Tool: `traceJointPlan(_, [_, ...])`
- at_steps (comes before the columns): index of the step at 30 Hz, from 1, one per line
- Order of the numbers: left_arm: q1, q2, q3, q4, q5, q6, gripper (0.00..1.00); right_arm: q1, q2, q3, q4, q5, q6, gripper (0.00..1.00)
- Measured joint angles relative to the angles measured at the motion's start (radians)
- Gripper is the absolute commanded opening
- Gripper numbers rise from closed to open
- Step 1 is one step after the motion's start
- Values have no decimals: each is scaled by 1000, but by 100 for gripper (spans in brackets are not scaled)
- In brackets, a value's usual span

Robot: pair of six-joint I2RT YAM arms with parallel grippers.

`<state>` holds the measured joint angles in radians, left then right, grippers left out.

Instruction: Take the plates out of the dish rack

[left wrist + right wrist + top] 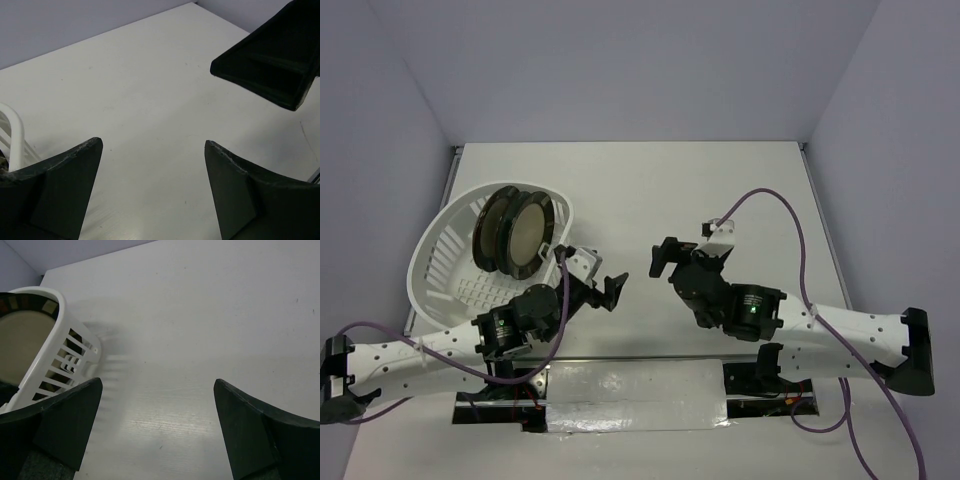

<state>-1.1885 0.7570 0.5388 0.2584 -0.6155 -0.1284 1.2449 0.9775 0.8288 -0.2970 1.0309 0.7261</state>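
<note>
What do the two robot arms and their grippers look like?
The left arm and right arm have white links dotted with small holes, black joint housings and a purple cable trailing along each. The left gripper and right gripper have black, wedge-shaped fingers; the left gripper's tips look scuffed pale.

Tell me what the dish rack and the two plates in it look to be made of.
Dish rack: white moulded plastic by the look, smooth, with thin slotted walls and a rounded rim.
Beige-centred plate: probably glazed ceramic, with an even beige centre and a dark patched rim.
Dark plate beside it: likely the same ware, but little of it shows, so less sure.
</note>
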Motion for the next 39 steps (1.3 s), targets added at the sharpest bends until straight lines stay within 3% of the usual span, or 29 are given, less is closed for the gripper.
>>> traceJointPlan(4, [0,27,19,-27,-41,23,79,0,-31,-5,7,0,-11,100])
traceJointPlan(12, [55,145,286,-168,-232,41,79,1,-73,-42,44,8,-72,97])
traceJointPlan(14, [142,219,395,-248,-204,23,77,1,-80,-47,50,8,-90,97])
traceJointPlan(17, [291,364,585,-402,-156,-16,61,1,-124,-85,106,8,-130,97])
traceJointPlan(20, [351,469,717,-542,-165,-29,59,1,-184,-143,165,3,-172,96])
traceJointPlan(24, [378,490,756,-677,-187,-28,56,1,-250,-177,222,-17,-214,94])
traceJointPlan(26, [436,492,782,-745,-146,-29,55,1,-278,-193,254,-22,-229,94])
traceJointPlan(28, [517,497,813,-794,-109,-28,60,1,-291,-201,269,-23,-242,94])
traceJointPlan(29, [560,500,827,-815,-92,-27,62,1,-291,-201,279,-26,-247,94])
traceJointPlan(32, [657,523,869,-888,-42,-25,58,1,-277,-200,290,-26,-253,94])
traceJointPlan(39, [755,576,876,-1014,55,6,55,1,-199,-193,275,-42,-252,94])
